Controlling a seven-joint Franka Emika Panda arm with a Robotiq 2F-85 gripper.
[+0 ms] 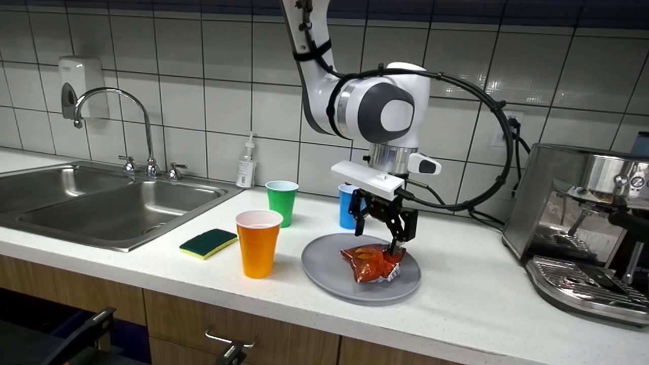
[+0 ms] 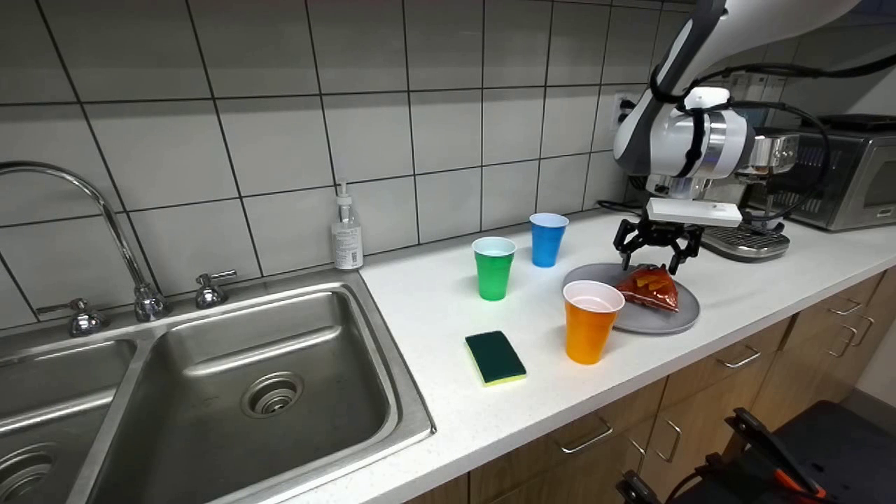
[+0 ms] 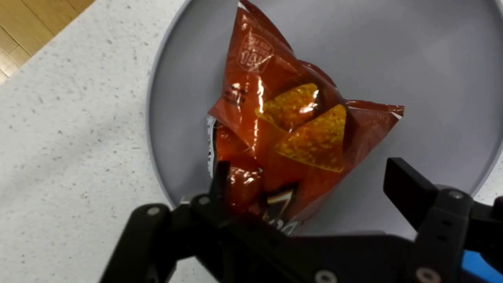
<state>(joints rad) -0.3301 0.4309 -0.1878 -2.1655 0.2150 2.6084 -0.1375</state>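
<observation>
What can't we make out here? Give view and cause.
Chip bag, lower lettering: wrist view, covered by the gripper.
Whether gripper and chip bag touch: wrist view, the gripper's overlap hides any contact.
Blue cup, one side: in an exterior view, behind the gripper.
Pump bottle, label text: both exterior views, too small to read.
Plate, part of its rim: wrist view, cut off by the top edge.

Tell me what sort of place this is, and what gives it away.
Most likely a kitchen, perhaps a workplace one: there is a double-basin steel sink, an espresso machine, and a wall-mounted dispenser on the tiles.
</observation>
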